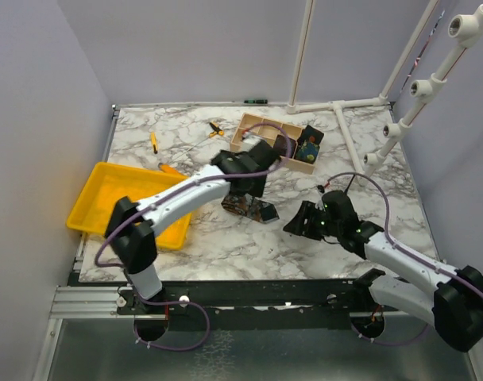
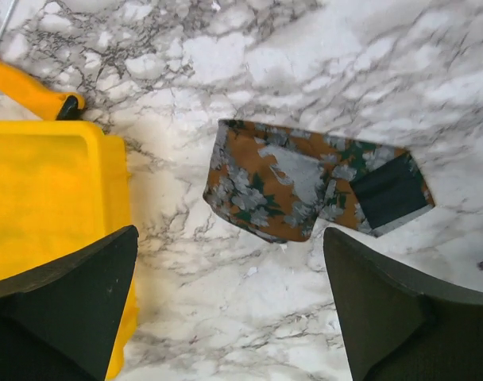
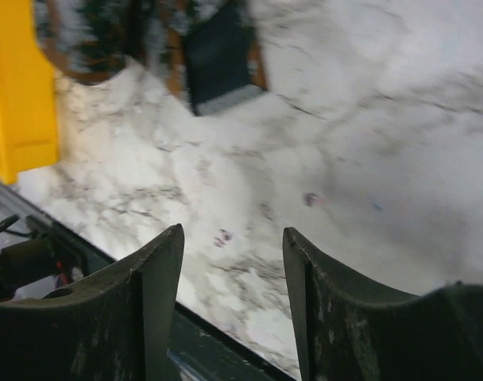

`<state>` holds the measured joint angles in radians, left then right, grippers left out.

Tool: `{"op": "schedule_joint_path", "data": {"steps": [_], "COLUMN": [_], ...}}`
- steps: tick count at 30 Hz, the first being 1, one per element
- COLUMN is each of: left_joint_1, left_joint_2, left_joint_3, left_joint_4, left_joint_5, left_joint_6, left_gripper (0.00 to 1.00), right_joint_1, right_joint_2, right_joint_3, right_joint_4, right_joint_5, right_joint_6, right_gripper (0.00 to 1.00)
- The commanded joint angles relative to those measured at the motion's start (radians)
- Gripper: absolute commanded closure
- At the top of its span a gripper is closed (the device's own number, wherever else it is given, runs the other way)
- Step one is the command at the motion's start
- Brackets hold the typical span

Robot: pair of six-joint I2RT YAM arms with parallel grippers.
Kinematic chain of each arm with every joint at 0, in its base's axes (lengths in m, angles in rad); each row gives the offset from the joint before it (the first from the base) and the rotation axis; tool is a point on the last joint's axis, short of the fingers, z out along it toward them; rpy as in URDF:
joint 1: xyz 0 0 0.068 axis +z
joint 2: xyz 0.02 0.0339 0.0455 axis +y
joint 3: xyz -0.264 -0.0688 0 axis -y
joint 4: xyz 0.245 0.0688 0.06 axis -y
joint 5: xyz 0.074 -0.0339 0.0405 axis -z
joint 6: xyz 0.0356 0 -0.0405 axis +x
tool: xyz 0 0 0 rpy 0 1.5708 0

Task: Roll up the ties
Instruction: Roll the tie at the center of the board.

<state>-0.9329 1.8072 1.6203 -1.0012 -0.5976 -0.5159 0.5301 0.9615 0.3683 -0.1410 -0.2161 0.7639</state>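
A rust-brown tie with grey-green flowers lies on the marble, loosely folded into a short strip, its dark lining end to the right. In the left wrist view the tie lies flat just beyond my open, empty left gripper. From above, the left gripper hovers over the tie's far-left part. My right gripper is open and empty just right of the tie; in its own view the gripper faces the blurred tie. A dark rolled tie sits in the wooden box.
A yellow tray lies at the left, also in the left wrist view and right wrist view. Orange-handled screwdrivers lie behind it. White pipe frame stands at back right. The table's front edge is near.
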Motion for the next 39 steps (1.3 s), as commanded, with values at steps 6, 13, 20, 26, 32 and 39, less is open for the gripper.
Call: {"op": "schedule_joint_path", "data": {"steps": [6,13,20,26,32,39], "left_joint_1": [0.458,0.613,0.641,0.648,0.647,0.647], "left_joint_2": [-0.446,-0.52,-0.514,-0.443,-0.405,-0.328], "left_joint_3": [-0.509,-0.642,-0.696,-0.741,-0.741,-0.725], "left_joint_4": [0.628,0.743,0.762,0.772,0.792,0.827], "left_joint_5": [0.702,0.884,0.911,0.926,0.982,1.089], "left_joint_6": [0.058,0.07,0.047,0.027,0.054,0.083], "left_gripper": [0.02,0.01,0.01,0.04,0.04,0.05], "right_joint_1": [0.17,0.19,0.195,0.192,0.179,0.152], "right_joint_2": [0.375,0.56,0.706,0.776,0.759,0.737], "right_joint_3": [0.361,0.558,0.684,0.681,0.604,0.545], "right_joint_4": [0.098,0.113,0.102,0.046,0.051,0.072], "right_joint_5": [0.003,0.028,0.011,0.055,0.075,0.073], "right_joint_6": [0.001,0.018,0.017,0.023,0.026,0.024], "right_gripper": [0.48,0.51,0.54,0.58,0.6,0.6]}}
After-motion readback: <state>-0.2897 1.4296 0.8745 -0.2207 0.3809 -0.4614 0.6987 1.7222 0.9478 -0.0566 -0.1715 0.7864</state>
